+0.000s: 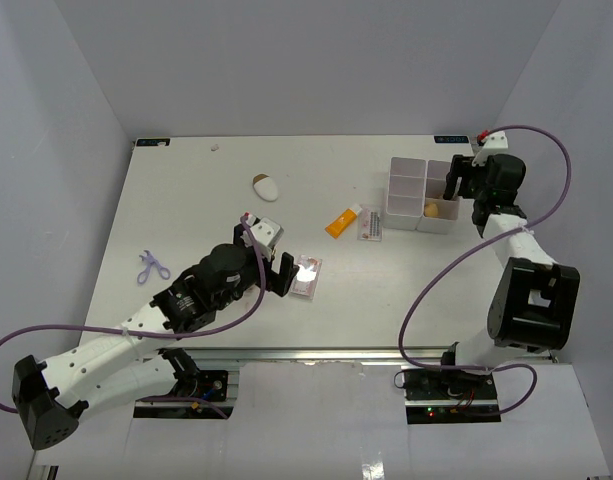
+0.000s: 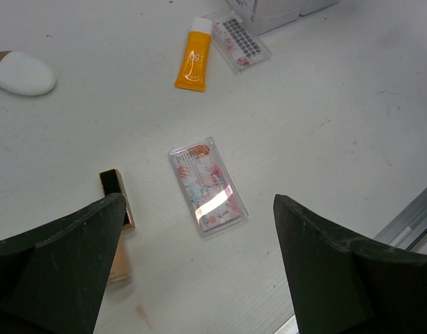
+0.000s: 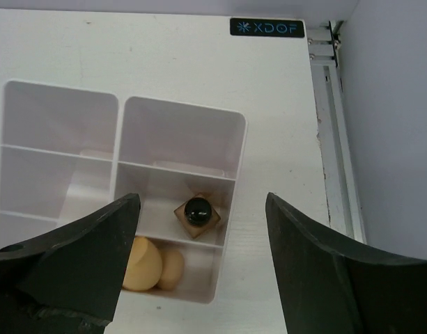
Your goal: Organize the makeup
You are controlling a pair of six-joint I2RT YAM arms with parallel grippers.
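My left gripper (image 2: 198,203) hangs open well above the table over a flat clear-pink palette (image 2: 207,186); nothing is between its fingers. A tan dark-capped bottle (image 2: 115,209) lies beside its left finger, partly hidden. Farther off lie an orange white-capped tube (image 2: 193,56), a second clear palette (image 2: 235,40) and a white-and-brown oval piece (image 2: 21,72). My right gripper (image 3: 199,203) is open above the white box (image 3: 182,104). Below it a tan dark-capped bottle (image 3: 198,214) stands upright in a compartment, with two tan sponges (image 3: 142,263) in the one nearer me.
The white six-compartment box (image 1: 407,160) stands at the back right, near the table's right rail (image 3: 331,125). A small purple scissor-like tool (image 1: 151,266) lies at the left. The table's front edge (image 2: 408,219) runs close to the left gripper.
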